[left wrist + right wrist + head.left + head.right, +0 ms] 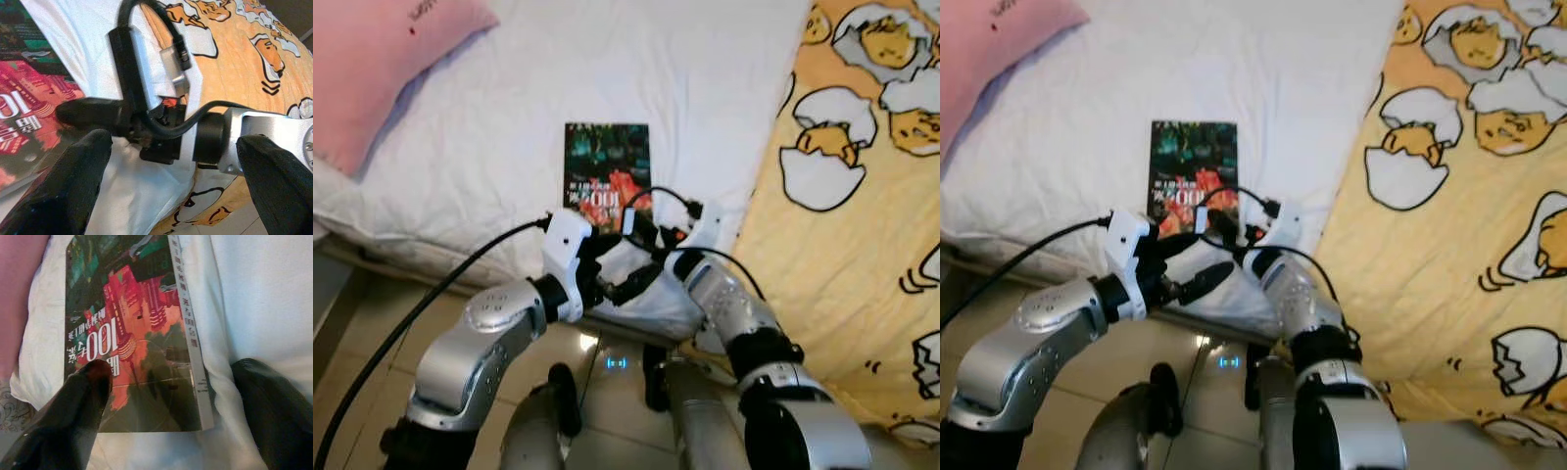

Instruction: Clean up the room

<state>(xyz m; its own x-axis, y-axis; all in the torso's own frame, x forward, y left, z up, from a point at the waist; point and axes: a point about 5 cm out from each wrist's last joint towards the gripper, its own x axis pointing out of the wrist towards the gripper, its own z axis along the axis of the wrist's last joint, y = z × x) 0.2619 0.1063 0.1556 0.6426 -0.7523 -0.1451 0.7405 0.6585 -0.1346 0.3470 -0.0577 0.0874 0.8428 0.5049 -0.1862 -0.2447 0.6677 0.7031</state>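
Book count is one: a single dark green and red paperback book (607, 164) lies flat on the white bed sheet (705, 88), near the mattress edge at about 12 o'clock from you. You also have one pink pillow (372, 69) at 10 o'clock and one yellow quilt printed with cracked-egg cartoons (862, 225) at 2 o'clock, draped over the bed's side down toward the tiled floor (372, 323).

Only your right gripper is at the book's near edge. Your right gripper (171, 401) has its two black fingers spread wide; one fingertip (90, 382) lies over the book's lower corner, the other (264, 391) is above the sheet just beside the spine, so the book's near edge sits below them, not clamped. Your left gripper (171, 181) is also spread wide, holding nothing, pointed across at the right wrist with its black cable (161, 125), with the book's cover off to one side of it.
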